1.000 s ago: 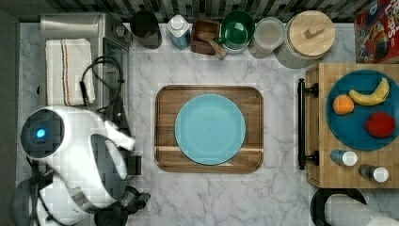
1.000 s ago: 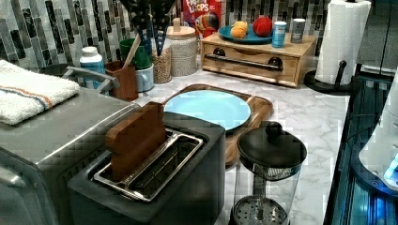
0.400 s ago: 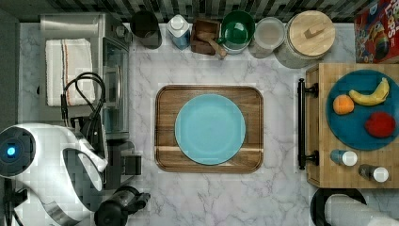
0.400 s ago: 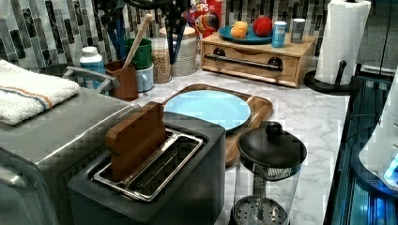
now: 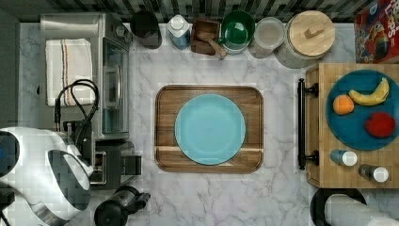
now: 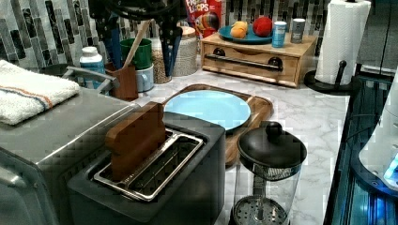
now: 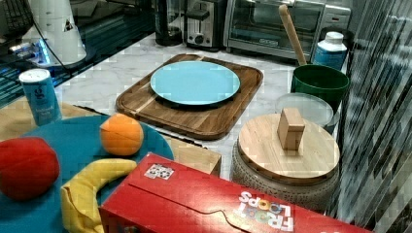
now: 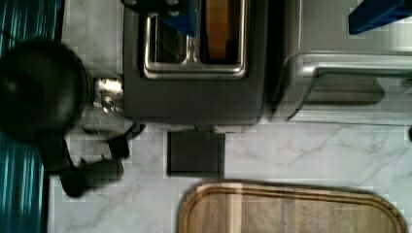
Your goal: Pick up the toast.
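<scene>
You see the toast (image 6: pixel 135 138) standing upright in the toaster (image 6: pixel 155 187) slot, beside the toaster oven (image 6: pixel 51 136). End effector (image 6: pixel 141 40) hangs released above the worktop (image 6: pixel 300 108), apart from the toast. Red cereal box (image 7: pixel 214 204) reads "Froot Loops".

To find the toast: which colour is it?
Reddish-brown toast, clearest in the left view.

Reddish-brown toast slice (image 6: pixel 135 138) upright in dark toaster (image 6: pixel 155 187), lower left of left view; round blue plate (image 6: pixel 209 108) on wooden tray (image 6: pixel 259 112) behind it, frame centre.
</scene>
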`<state>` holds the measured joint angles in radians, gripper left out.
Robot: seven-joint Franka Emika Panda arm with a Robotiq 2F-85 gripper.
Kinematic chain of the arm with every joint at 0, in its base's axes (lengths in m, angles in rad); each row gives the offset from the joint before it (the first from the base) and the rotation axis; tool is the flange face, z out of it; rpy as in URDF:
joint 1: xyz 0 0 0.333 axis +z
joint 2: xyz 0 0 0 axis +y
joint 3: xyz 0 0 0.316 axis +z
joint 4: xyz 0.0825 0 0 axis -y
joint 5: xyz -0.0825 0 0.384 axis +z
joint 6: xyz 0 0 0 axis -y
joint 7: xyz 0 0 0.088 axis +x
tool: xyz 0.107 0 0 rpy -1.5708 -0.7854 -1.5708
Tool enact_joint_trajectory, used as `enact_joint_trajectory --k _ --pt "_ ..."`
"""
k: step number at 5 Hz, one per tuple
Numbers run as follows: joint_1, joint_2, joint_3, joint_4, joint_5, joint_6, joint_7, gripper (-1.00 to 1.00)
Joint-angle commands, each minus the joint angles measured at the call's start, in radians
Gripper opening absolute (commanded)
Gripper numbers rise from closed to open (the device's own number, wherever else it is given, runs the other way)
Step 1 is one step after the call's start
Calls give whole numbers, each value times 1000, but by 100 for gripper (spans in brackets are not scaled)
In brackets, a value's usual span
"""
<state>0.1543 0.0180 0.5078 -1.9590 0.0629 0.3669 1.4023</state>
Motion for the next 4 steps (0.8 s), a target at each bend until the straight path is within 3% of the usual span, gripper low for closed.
enact_joint_trajectory --k 1,2,4 --pt "82 78 91 182 -40 -58 202 100" --pt "100 110 107 210 -21 -65 242 100" --pt "94 95 133 127 42 44 225 100"
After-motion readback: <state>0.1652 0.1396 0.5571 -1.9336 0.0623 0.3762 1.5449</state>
